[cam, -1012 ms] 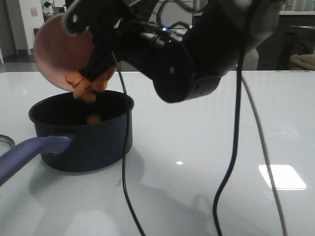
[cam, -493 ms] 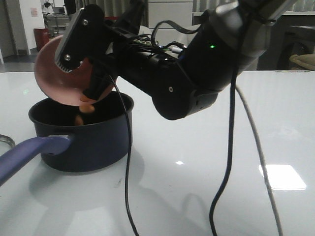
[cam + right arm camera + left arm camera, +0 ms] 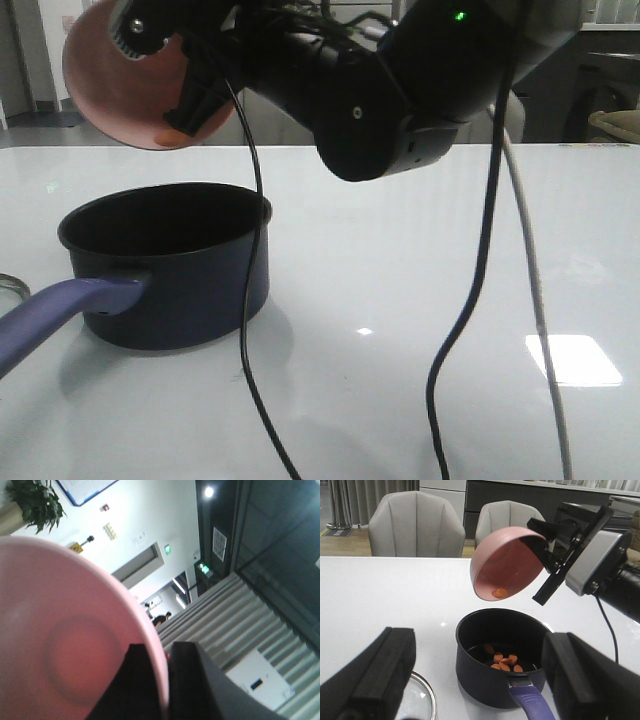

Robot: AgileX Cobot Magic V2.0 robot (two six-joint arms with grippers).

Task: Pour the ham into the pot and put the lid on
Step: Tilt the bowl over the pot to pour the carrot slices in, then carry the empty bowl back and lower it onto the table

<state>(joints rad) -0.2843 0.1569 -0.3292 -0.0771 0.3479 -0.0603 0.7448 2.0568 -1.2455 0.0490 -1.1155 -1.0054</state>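
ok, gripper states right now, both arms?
Left gripper: open, holding nothing.
Right gripper: shut on the rim of the tipped pink bowl.

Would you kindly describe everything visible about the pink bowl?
The pink bowl is round, smooth and matte, plastic by its look. The right gripper pinches its rim and holds it tipped steeply, above the pot without touching it. One ham piece clings inside near the low edge; the rest lie in the pot.

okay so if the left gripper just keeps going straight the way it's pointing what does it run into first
Probably the pot: in the left wrist view it sits dead ahead between the open left gripper fingers, handle toward the camera. The lid lies off to one side. Depth is unclear.
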